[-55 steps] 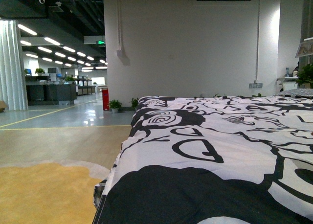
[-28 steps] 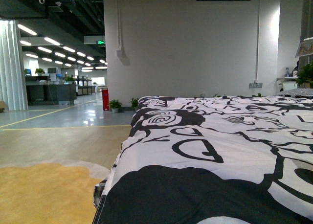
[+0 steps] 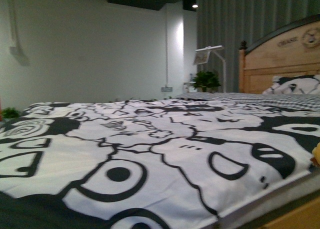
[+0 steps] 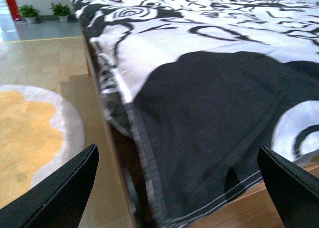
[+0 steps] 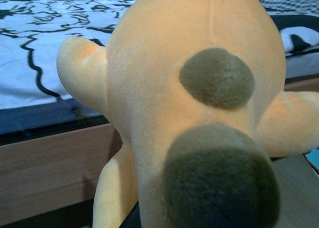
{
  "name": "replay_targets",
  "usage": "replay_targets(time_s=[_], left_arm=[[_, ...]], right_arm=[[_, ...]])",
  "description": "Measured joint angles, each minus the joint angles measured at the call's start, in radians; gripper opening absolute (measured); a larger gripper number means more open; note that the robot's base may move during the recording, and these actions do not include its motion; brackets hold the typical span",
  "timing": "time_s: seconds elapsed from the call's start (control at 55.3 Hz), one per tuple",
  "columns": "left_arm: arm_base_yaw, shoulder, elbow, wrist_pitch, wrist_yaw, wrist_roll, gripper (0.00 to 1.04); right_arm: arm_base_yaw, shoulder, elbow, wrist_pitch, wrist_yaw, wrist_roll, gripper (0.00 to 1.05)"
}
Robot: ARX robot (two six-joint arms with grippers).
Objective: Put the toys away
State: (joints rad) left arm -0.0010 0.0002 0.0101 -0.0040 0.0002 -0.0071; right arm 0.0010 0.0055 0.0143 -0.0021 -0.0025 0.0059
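Beside the bed [image 3: 150,139], against its wooden side, the orange plush toy [image 5: 199,98] is seen raised. The left gripper [image 4: 177,156] is spread, empty, at the bed's corner; the right gripper's state cannot be told. Carrying is judged in hand; a storage place must next be reached.

Plush toy [image 5: 199,113]: 1, orange-yellow. It carries 2 dark round patches, and 3 stubby limbs show in the right wrist view. Bed [image 3: 295,216]: 1, under 1 black-and-white patterned cover [image 3: 150,154]. Wooden headboard [image 3: 280,59]: 1. Pillow [image 3: 295,84]: 1. White stand lamp [image 3: 210,51]: 1. Wall socket [image 3: 166,89]: 1. Potted plants, front view: 1 beside the headboard [image 3: 205,80], plus 1 green sliver at the far edge, too cropped to confirm. Potted plants, left wrist view: 2 by the wall [image 4: 29,11] [image 4: 61,10]. Round yellow rug [image 4: 30,133]: 1. Fingers [image 4: 65,188] of the left gripper [image 4: 177,148]: 2.
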Motion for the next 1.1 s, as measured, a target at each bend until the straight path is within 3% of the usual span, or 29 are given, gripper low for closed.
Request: replay_targets(time_s=[1.103], left_arm=[[0.0, 0.0, 0.0, 0.0, 0.0, 0.0, 0.98]], right_arm=[[0.0, 0.0, 0.0, 0.0, 0.002, 0.0, 0.07]])
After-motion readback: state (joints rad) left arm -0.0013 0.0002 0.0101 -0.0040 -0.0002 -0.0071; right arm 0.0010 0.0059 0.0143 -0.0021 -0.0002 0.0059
